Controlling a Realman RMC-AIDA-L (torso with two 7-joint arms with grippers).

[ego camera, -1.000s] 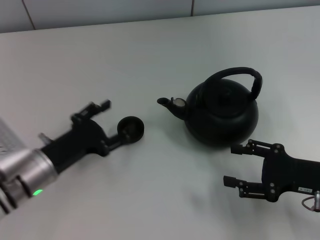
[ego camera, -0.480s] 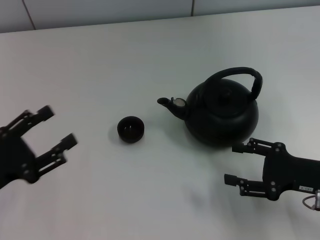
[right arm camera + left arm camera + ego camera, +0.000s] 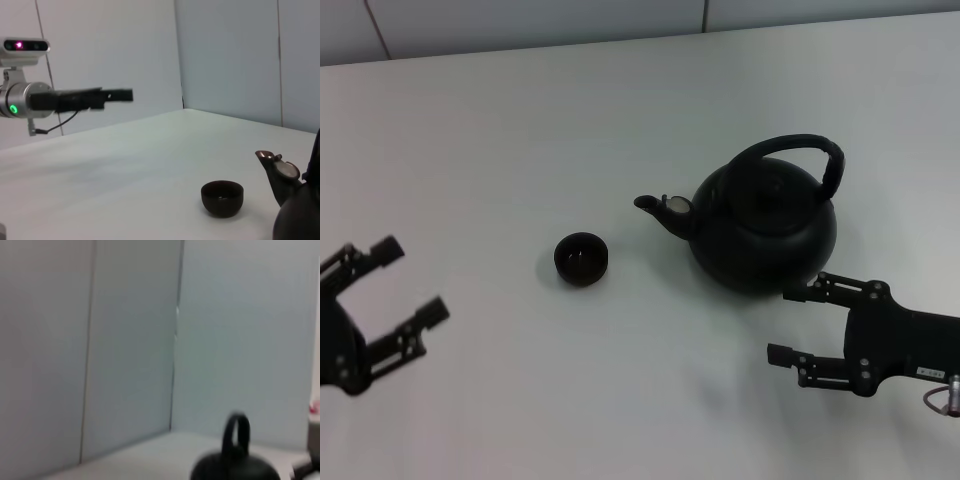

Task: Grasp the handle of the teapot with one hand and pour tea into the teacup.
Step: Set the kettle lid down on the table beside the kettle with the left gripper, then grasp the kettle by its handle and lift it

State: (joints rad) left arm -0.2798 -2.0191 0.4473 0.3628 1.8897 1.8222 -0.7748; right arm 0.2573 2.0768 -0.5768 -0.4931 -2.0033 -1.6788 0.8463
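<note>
Teacup (image 3: 581, 258) looks empty, teapot (image 3: 764, 222) lid on; left tool (image 3: 398, 292), right tool (image 3: 790, 324) both apart.

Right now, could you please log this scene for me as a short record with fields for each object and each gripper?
teapot: upright on the table, spout toward the teacup
handle: arched over the lid, not gripped
teacup: upright, on the robot's left of the spout, apart from it
left gripper: open, off to the left of the teacup, holding nothing
right gripper: open, just in front of the teapot, holding nothing
</note>
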